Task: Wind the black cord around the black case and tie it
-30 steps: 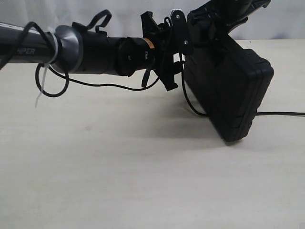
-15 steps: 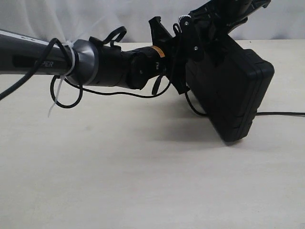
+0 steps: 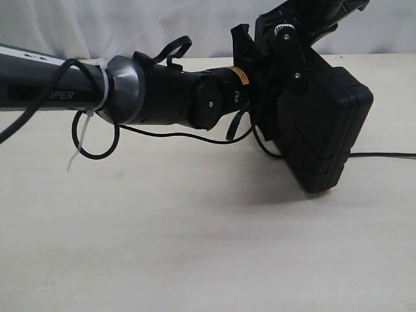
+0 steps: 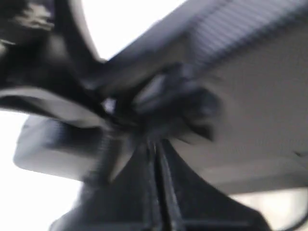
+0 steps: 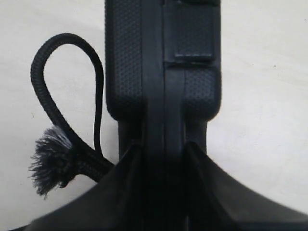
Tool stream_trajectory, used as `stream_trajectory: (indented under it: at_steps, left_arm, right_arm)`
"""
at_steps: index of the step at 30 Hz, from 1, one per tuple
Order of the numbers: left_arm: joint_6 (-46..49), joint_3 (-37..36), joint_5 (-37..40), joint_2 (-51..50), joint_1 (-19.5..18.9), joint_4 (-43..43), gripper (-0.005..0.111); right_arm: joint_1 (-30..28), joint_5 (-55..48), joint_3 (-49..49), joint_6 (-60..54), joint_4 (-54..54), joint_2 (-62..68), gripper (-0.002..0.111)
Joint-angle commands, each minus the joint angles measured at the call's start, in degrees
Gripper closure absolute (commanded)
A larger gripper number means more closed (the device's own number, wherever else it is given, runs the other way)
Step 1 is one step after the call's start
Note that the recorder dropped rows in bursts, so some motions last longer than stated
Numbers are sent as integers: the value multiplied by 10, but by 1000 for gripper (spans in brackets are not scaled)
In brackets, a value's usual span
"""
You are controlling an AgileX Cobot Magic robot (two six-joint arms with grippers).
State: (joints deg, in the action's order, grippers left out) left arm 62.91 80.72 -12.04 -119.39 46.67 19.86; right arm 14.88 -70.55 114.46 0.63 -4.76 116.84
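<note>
The black case point(image 3: 318, 123) hung tilted over the pale counter point(image 3: 195, 247), right of centre in the exterior view. Its upper end was up in the right end effector point(image 3: 305, 19) and its lowest corner was down close to the counter; whether that corner touched could not be told. In the right wrist view the fingers point(image 5: 120, 192) of that end effector sat on either side of the case's narrow textured edge, clamped onto it. Just beside that edge the black cord point(image 5: 43, 96) curved in an open loop over the counter, and its frayed tip point(image 5: 48, 166) lay near one finger. The left arm reached across level from the left, and its end effector point(image 3: 263, 71) was pressed up against the near face of the case's upper part. The left wrist view was badly blurred, but the jaws there stood together, closed; it could not be told whether anything was caught between them. A thin glossy cable point(image 3: 97, 140) looped under the left arm beside a white zip tie point(image 3: 77, 153), and another thin cable point(image 3: 383, 155) ran along the counter to the right of the case.
</note>
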Motion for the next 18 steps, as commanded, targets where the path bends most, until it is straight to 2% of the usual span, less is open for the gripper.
stream_trajectory:
  at_steps: [1, 7, 9, 12, 13, 18]
  left_arm:
    - [2, 1, 27, 1, 5, 2, 107]
    - [19, 1, 42, 13, 9, -42, 107]
    - [20, 1, 77, 37, 1, -44, 104]
    - [96, 1, 100, 39, -35, -44, 61]
    - [109, 1, 99, 38, -44, -44, 57]
    - [141, 1, 43, 19, -70, -44, 57]
  right_arm:
    - [-1, 6, 0, 0, 5, -5, 104]
    - [-1, 6, 0, -2, 5, -5, 104]
    - [-1, 6, 0, -2, 5, -5, 104]
    - [-1, 6, 0, -2, 7, -5, 104]
    - [-1, 6, 0, -2, 7, -5, 104]
    - [-1, 6, 0, -2, 7, -5, 104]
